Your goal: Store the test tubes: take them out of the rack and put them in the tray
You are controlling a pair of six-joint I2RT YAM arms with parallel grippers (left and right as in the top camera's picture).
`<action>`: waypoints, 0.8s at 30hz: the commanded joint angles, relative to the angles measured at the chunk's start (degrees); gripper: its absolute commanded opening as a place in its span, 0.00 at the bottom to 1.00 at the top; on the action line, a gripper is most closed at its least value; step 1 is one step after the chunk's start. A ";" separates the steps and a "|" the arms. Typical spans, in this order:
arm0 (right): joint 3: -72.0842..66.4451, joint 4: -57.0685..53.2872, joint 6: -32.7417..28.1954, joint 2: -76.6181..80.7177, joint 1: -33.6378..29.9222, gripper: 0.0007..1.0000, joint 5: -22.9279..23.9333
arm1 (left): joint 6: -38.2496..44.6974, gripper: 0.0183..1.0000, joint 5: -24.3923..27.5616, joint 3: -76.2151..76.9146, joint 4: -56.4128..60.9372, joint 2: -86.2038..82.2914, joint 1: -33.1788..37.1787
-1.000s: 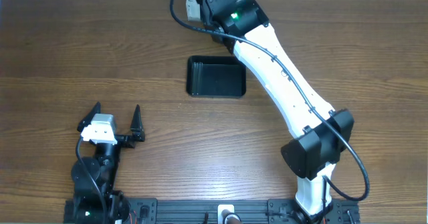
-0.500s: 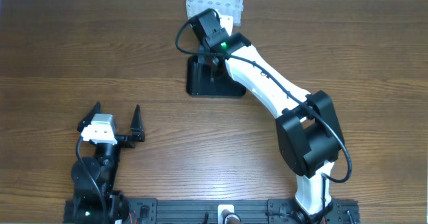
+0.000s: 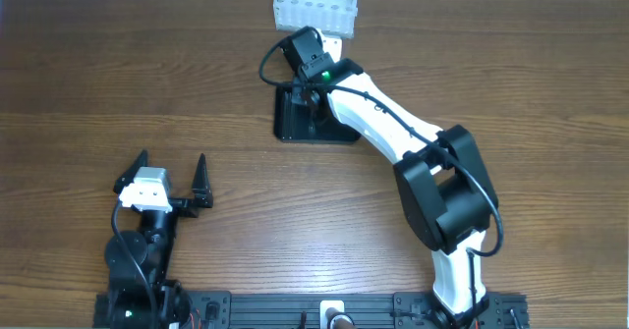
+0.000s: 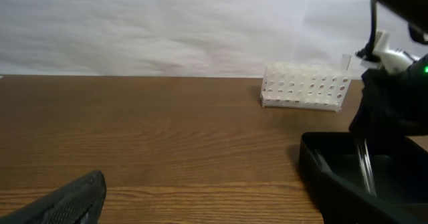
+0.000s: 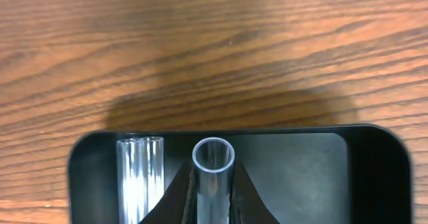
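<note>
The white test tube rack [image 3: 314, 8] stands at the far edge of the table, also seen in the left wrist view [image 4: 305, 87]. What looks like a clear tube [image 4: 346, 62] sticks up at one end of it. In front of the rack lies the black tray [image 3: 339, 128]. My right gripper [image 3: 307, 95] hangs over the tray's left part, shut on a clear test tube [image 5: 214, 167] held steeply, its lower end inside the tray [image 5: 374, 177]. Two other tubes lie in the tray beside it. My left gripper [image 3: 169, 159] rests open near the front left, holding nothing.
Bare wooden tabletop [image 3: 511, 93] surrounds the tray and rack. The right arm [image 3: 393, 133] stretches diagonally across the middle. A pale wall [image 4: 167, 23] rises behind the table's far edge.
The right arm has pulled back from the rack and come down over the tray's left part with a test tube. The left arm has not moved.
</note>
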 commanded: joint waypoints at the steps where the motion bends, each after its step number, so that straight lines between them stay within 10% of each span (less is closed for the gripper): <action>1: -0.39 0.02 0.37 2.19 0.11 0.09 -1.09 | 0.63 1.00 0.76 -0.28 -0.15 -0.46 0.31; 10: -0.39 0.02 0.37 2.23 0.13 0.18 -1.09 | 0.63 1.00 0.76 -0.28 -0.15 -0.46 0.31; 14: -0.33 0.11 0.35 2.16 0.11 0.46 -1.07 | 0.63 1.00 0.76 -0.28 -0.15 -0.46 0.31; 24: -0.17 0.11 -6.80 -7.08 0.11 0.78 -0.63 | 0.63 1.00 0.76 -0.28 -0.15 -0.46 0.31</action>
